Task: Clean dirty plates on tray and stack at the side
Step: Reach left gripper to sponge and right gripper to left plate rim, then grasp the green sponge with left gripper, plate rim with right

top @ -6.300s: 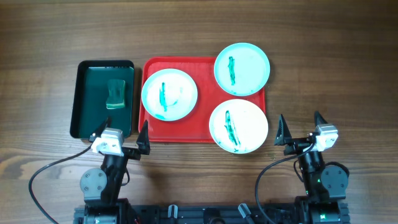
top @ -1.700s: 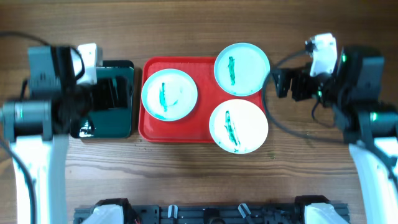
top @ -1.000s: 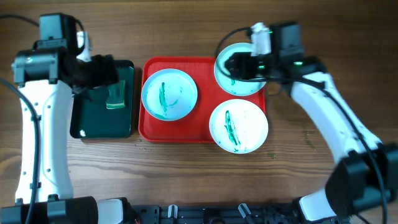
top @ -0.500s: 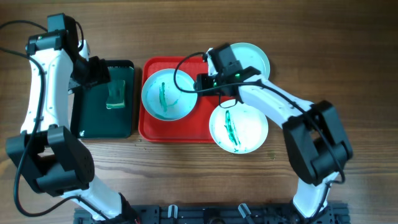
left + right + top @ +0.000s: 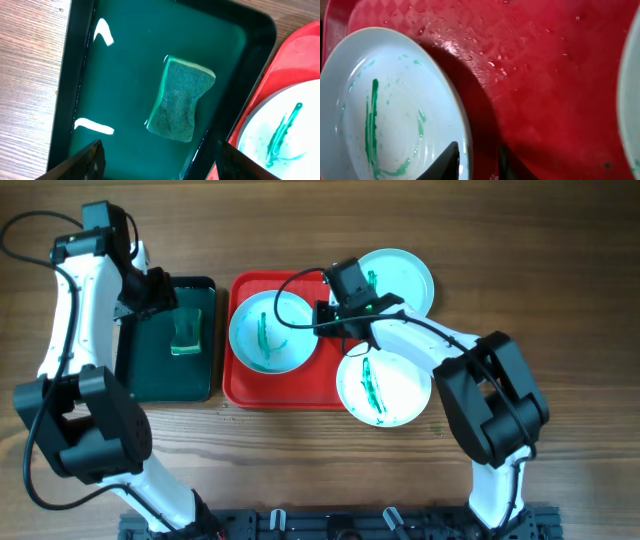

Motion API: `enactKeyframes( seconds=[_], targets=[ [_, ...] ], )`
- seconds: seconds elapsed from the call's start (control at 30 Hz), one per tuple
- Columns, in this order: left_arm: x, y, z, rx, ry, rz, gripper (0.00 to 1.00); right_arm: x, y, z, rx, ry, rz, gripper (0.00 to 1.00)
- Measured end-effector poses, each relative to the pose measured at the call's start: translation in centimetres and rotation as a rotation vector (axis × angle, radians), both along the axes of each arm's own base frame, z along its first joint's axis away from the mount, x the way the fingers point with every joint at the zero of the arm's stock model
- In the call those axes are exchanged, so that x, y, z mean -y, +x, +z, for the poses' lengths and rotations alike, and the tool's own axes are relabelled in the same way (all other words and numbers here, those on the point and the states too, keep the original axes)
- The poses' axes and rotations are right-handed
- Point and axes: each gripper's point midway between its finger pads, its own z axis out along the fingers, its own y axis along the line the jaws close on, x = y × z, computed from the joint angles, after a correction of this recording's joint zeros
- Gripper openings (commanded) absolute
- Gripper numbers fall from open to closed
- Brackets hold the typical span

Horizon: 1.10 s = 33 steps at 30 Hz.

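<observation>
Three white plates streaked with green sit on or overlap the red tray (image 5: 252, 388): one at the left (image 5: 268, 332), one at the top right (image 5: 402, 278), one at the front right (image 5: 385, 385). My right gripper (image 5: 325, 315) is low at the left plate's right rim. In the right wrist view its fingers (image 5: 451, 159) straddle that rim (image 5: 466, 135), one over the plate (image 5: 395, 100) and one over the red tray (image 5: 545, 75), with a narrow gap showing. My left gripper (image 5: 160, 292) hangs open over the dark green tray (image 5: 150, 370), short of the sponge (image 5: 180, 97).
The dark green tray (image 5: 125, 60) lies just left of the red tray (image 5: 282, 70), their rims almost touching, with the green sponge (image 5: 186, 330) in it. The right arm crosses over the top-right plate. Bare wooden table lies in front and to the right.
The right gripper's jaws have narrowed around the left plate's rim and the arm has settled there. The left gripper has narrowed a little and edged over the green tray.
</observation>
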Motion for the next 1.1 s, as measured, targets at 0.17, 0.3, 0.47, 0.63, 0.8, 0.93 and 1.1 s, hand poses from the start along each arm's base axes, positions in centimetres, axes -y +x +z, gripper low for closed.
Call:
enactKeyframes(
  seconds=[0.17, 0.3, 0.47, 0.63, 0.8, 0.93, 1.1],
  targets=[
    [-0.1, 0.4, 0.0, 0.014, 0.002, 0.000, 0.61, -0.6, -0.7, -0.6, -0.017, -0.007, -0.002, 0.16],
    [0.0, 0.5, -0.9, -0.004, -0.004, -0.005, 0.55, -0.4, -1.0, -1.0, -0.052, -0.009, -0.035, 0.15],
    [0.2, 0.7, -3.7, -0.061, -0.028, -0.031, 0.45, -0.4, -1.0, -1.0, -0.059, -0.006, -0.045, 0.15],
    [1.9, 1.0, -5.1, -0.070, -0.122, -0.131, 0.38, -0.4, -1.0, -1.0, -0.060, -0.007, -0.045, 0.15],
    [2.5, 1.2, -6.2, -0.077, -0.158, -0.163, 0.29, -0.4, -1.0, -1.0, -0.061, -0.007, -0.045, 0.15],
    [2.9, 0.7, -8.1, -0.132, -0.177, -0.181, 0.25, -0.4, -1.0, -1.0, -0.061, -0.007, -0.044, 0.15],
    [3.0, -0.1, -8.6, -0.180, -0.156, -0.201, 0.26, -0.3, -1.1, -1.0, -0.065, -0.007, -0.044, 0.15]
  ],
)
